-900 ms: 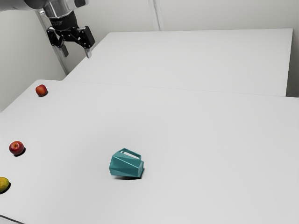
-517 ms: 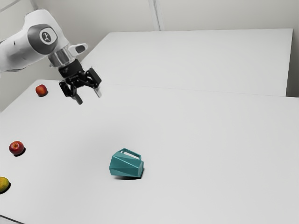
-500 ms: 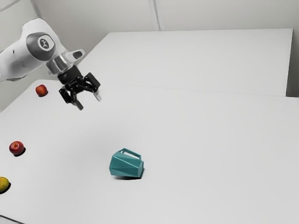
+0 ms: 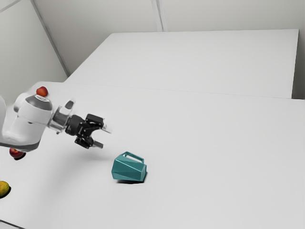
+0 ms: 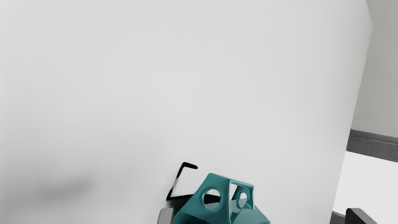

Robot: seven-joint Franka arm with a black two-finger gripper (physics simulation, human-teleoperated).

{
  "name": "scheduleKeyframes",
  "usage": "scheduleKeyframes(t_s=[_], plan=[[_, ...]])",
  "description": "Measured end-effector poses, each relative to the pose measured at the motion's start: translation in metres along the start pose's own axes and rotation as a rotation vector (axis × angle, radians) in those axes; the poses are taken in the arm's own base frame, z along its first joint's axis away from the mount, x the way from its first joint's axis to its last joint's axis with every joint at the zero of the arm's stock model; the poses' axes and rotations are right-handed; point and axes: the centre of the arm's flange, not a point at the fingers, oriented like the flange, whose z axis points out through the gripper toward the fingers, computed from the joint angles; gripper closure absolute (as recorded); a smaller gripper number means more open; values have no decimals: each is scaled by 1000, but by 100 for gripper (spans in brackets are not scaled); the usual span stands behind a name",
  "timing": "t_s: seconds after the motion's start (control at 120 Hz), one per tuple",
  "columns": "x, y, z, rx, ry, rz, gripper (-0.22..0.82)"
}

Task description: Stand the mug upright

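The black two-finger gripper (image 4: 106, 138) is left of centre in the exterior view, its fingers spread apart. Near them, low and left of centre, the faceted teal mug (image 4: 128, 169) lies on its side—handle up—on the smooth white table (image 4: 214, 167). Farther out, along the left: a round orange-red fruit (image 4: 42, 91) higher up, a glossy dark-red apple (image 4: 16, 154) midway, a rounded yellow fruit (image 4: 4, 188) lower down.

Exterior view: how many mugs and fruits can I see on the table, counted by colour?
Teal: 1, the mug
Red: 2, the farther red fruit and the nearer red fruit
Yellow: 1, the yellow fruit
Total: 4
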Motion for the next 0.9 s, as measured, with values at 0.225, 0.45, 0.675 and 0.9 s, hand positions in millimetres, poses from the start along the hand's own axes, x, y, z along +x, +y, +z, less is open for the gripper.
scheduleKeyframes(t_s=[0.225,0.45,0.675,0.9], plan=[[-54,-16,13,-51,55,107,0],[-64,-16,32,-48,57,188,0],[-71,5,62,-67,36,250,0],[-91,8,78,-90,40,244,0]])
